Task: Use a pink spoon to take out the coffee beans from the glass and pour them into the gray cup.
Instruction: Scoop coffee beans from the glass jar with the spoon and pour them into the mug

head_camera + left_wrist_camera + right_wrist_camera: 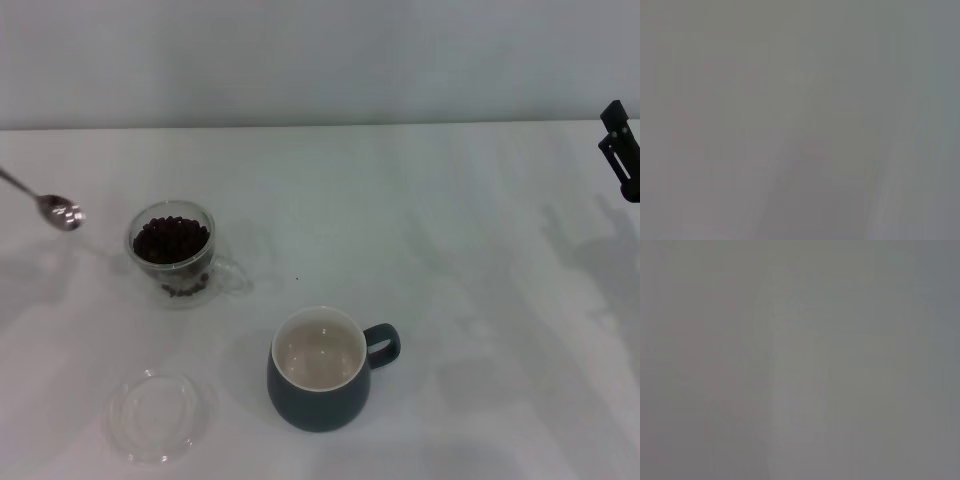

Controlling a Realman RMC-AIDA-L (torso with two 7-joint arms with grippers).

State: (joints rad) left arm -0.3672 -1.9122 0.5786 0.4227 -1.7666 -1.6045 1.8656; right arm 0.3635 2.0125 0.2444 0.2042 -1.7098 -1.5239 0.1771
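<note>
White tabletop (pixel 450 260) fills the head view, meeting a pale wall along its far edge. On the robot's left side stands the glass (pixel 172 252), clear and double-walled, its handle turned toward the middle of the table; the coffee beans (pixel 171 240) lie heaped inside it, nearly to the rim, with a few showing lower down through the wall. Just to the left of the glass, apart from it, the pink spoon (pixel 58 210) reaches in from the left edge of the view: only its shiny bowl and thin metal neck show, the bowl tipped toward the glass and lifted above the table, casting a faint shadow below. Its handle lies beyond the edge, and the left gripper that carries it is closed on the spoon. Nearer the robot, close to the centre, sits the gray cup (pixel 320 368), its cream inside bare, its loop handle pointing right. A flat clear saucer (pixel 160 416) lies left of the cup, in front of the glass. Far to the right, the right gripper (pixel 620 150) shows only as a dark piece at the edge, raised and well away from everything; it is apart. Both wrist views show nothing but plain grey.
</note>
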